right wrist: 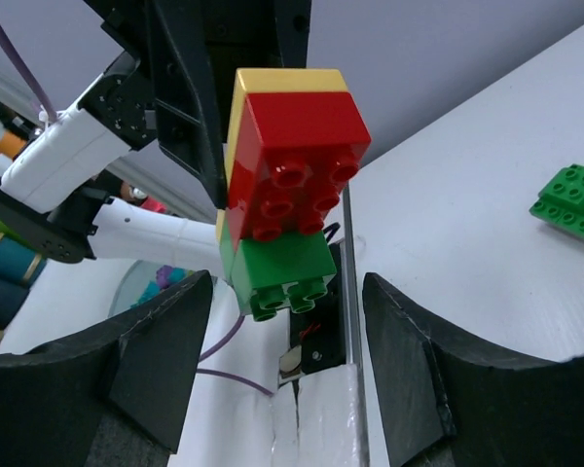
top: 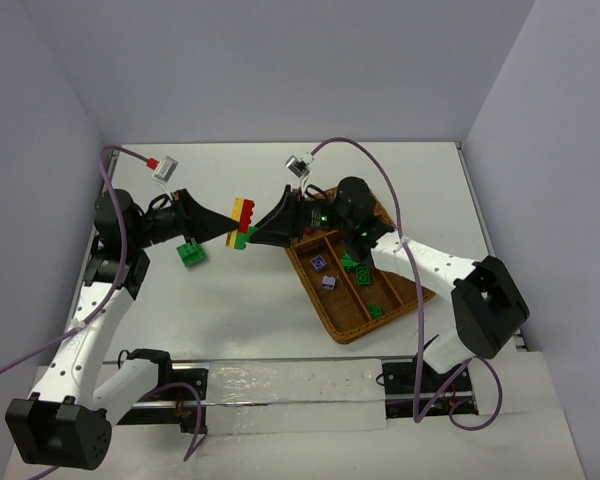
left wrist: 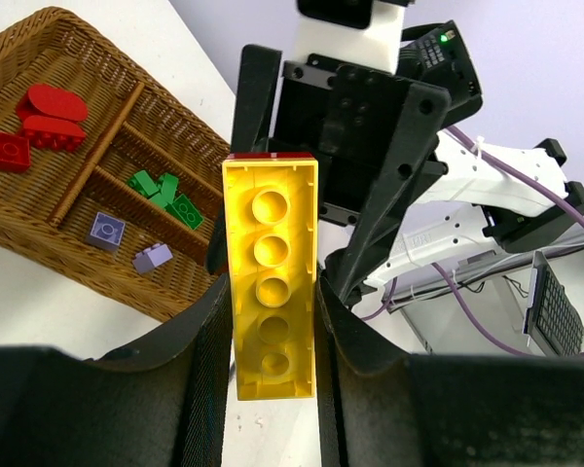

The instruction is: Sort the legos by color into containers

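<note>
My left gripper is shut on a clump of legos held in the air: a long yellow brick with a red brick and a green brick stuck to it. My right gripper faces it, open; in the right wrist view the green brick's end sits at the mouth of the jaws, touching neither finger. The wicker tray lies right of centre, with purple, green and red legos in separate compartments. A loose green lego lies on the table.
White walls close in the table at the back and both sides. The arms' bases and a rail with cables run along the near edge. The tray lies under the right arm.
</note>
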### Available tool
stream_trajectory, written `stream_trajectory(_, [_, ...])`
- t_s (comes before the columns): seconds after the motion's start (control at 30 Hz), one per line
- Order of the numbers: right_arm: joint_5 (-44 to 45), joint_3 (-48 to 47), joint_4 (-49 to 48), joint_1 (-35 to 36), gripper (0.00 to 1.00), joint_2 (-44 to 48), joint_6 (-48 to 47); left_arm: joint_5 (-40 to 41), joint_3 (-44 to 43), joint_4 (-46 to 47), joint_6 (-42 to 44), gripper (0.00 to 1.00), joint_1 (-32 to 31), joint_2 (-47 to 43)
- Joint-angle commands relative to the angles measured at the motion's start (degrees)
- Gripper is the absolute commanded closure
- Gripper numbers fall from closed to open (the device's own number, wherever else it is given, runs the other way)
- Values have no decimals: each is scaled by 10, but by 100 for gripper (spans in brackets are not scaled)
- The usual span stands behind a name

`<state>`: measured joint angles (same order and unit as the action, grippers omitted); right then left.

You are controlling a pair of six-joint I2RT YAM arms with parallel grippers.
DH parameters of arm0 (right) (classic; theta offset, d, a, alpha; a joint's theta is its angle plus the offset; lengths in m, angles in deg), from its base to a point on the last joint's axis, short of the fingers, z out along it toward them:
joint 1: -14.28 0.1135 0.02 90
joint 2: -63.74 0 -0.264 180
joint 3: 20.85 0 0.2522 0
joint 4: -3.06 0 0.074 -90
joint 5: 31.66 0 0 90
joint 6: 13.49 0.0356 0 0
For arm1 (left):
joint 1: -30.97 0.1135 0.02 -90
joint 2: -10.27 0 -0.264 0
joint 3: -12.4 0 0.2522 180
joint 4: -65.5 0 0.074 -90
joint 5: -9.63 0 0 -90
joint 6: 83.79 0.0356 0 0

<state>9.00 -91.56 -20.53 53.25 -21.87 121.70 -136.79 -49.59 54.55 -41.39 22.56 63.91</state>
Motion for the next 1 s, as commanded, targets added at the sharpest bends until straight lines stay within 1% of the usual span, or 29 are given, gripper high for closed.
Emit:
stream_trajectory(0.0, [-34, -30, -79, 13, 38, -14, 35, -11, -12, 25, 1, 100, 3, -12])
stream_trajectory(0.03, [-36, -30, -87, 13, 41, -16, 42, -11, -12, 26, 0, 100, 3, -12])
stream_trajectory(0.1, [-39, -24, -116, 13, 60, -28, 65, -12, -12, 27, 0, 100, 3, -12])
stream_trajectory(0.13, [-40, -21, -133, 13, 72, -31, 76, -11, -12, 25, 2, 100, 4, -12])
stream_trajectory(0.23, [-39, -4, -167, 13, 91, -33, 96, -7, -14, 18, 7, 100, 4, -12])
stream_trajectory(0.47, [-23, 62, -174, -6, 100, -17, 103, 16, -32, -22, 31, 100, 3, -19])
stream_trajectory(0.67, [-7, 146, -155, -33, 100, 19, 90, 20, -43, -26, 44, 100, 4, -18])
stream_trajectory(0.73, [1, 156, -114, -43, 100, 33, 67, 22, -44, -26, 47, 100, 5, -17])
stream_trajectory(0.8, [22, 153, -34, -48, 100, 63, 23, 28, -45, -29, 48, 100, 5, -12])
stream_trajectory(0.83, [39, 148, 72, -50, 100, 78, -5, 34, -48, -48, 53, 100, 5, -11])
stream_trajectory(0.9, [176, 114, 247, -50, 100, 128, -112, 45, -52, -69, 60, 100, 5, -6])
stream_trajectory(0.93, [183, 112, 303, -50, 100, 130, -139, 50, -53, -73, 61, 100, 5, -6])
stream_trajectory(0.97, [249, 109, 360, -50, 100, 150, -157, 57, -52, -76, 61, 100, 5, -4])
